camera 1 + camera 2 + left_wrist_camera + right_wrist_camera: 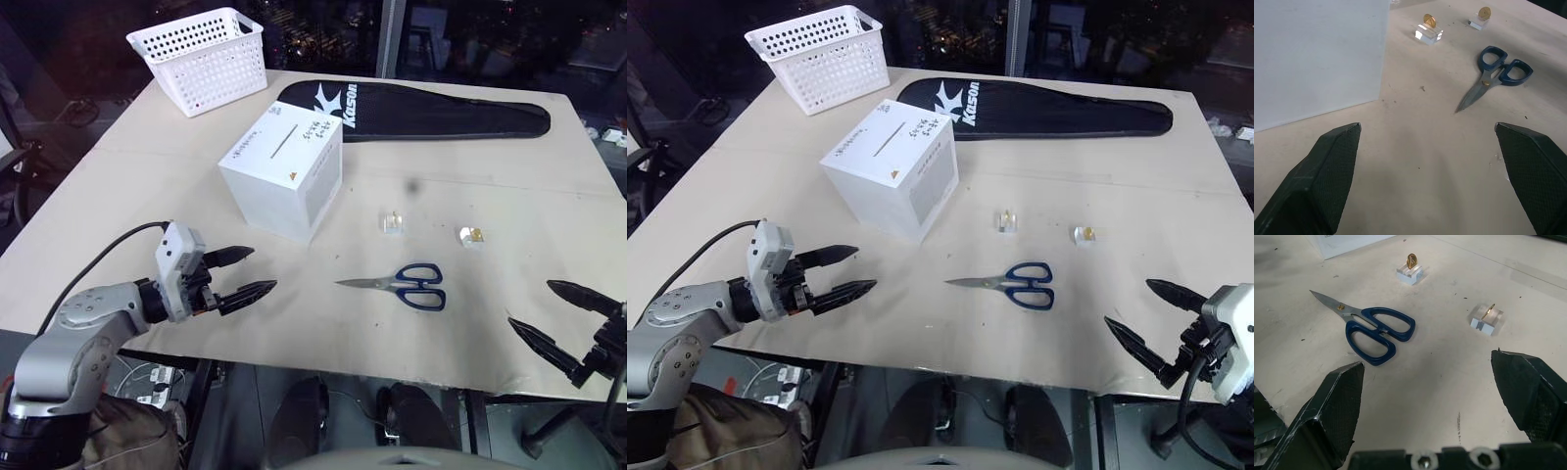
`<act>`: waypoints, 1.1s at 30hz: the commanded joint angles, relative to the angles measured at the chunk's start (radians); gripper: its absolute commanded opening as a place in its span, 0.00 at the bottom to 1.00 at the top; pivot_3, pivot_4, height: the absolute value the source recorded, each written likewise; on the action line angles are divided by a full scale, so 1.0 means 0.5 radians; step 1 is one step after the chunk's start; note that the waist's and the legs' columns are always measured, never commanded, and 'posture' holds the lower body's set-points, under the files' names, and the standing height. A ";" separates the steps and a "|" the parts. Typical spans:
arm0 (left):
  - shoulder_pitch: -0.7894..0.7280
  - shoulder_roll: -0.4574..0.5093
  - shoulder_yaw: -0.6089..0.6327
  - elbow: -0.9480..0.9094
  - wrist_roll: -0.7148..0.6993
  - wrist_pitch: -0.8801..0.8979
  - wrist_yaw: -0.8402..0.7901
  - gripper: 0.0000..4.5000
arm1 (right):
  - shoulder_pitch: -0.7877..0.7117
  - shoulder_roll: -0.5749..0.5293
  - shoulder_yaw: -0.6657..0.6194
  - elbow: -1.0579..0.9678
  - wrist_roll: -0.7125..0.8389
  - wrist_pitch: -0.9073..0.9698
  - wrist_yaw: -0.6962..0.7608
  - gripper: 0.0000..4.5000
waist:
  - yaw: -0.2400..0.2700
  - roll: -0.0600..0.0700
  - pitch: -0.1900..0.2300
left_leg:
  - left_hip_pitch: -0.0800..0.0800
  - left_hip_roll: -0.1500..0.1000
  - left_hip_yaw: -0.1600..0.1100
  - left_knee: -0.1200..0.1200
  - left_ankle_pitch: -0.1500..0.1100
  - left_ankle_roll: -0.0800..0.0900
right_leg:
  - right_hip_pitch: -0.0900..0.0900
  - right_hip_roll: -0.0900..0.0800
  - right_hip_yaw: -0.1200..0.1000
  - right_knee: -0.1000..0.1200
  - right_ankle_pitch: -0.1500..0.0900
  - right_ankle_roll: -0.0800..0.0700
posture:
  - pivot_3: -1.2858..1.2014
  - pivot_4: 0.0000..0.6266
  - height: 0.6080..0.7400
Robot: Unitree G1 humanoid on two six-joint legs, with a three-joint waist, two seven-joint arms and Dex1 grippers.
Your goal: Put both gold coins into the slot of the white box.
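Both my grippers hang empty over the near edge of the table (118,196), jaws spread wide: my left gripper (242,274) toward the near left corner, just short of the white box (282,181), and my right gripper (549,315) toward the near right corner. The gold coins are not yet touched; each stands on edge in a small clear holder, the left coin (1411,260) near the middle of the table just right of the box, the right coin (1490,309) further toward the right edge. The slot (284,141) runs across the box's top face, and nothing has gone in. The risk I see is in the pick: the coins are tiny and thin, my fingertips broad, so a slightly off pinch could tip a holder, lift holder and coin together, or flick the coin away, perhaps over the near edge. At the box, a coin not lined up with the slit would likely lie flat on top or slide off. The blue scissors (407,285) lie between my right gripper and the left coin, so a low straight reach could nudge them. There is bare table around both holders. The basket (201,59) at the far left corner and the black racket cover (421,110) along the far edge are well clear.
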 commanded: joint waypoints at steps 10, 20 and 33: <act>-0.144 0.096 -0.113 -0.335 -0.196 0.024 -0.348 0.99 | -1.193 -0.407 1.102 -0.131 0.119 0.579 -0.310 1.00 | -0.004 -0.001 0.001 | -0.001 0.000 0.004 -0.006 0.001 0.001 | -0.002 -0.001 -0.007 -0.008 0.004 -0.005 | 0.52 0.24 1.00; -0.044 0.126 -0.074 -0.396 -0.146 -0.087 -0.441 0.99 | -2.107 -0.259 2.135 0.547 -0.335 0.652 -0.143 1.00 | 0.013 -0.003 0.001 | -0.005 0.000 0.006 -0.005 0.001 0.002 | -0.005 0.007 -0.005 -0.009 0.008 0.002 | 0.52 0.24 1.00; 0.220 0.065 0.011 -0.445 -0.090 -0.257 -0.415 1.00 | -2.190 -0.257 2.466 1.048 -0.739 0.509 0.096 0.17 | 0.020 -0.005 -0.003 | -0.001 0.002 0.008 -0.004 0.001 0.002 | -0.004 0.004 -0.008 -0.008 0.008 0.001 | 0.52 0.24 1.00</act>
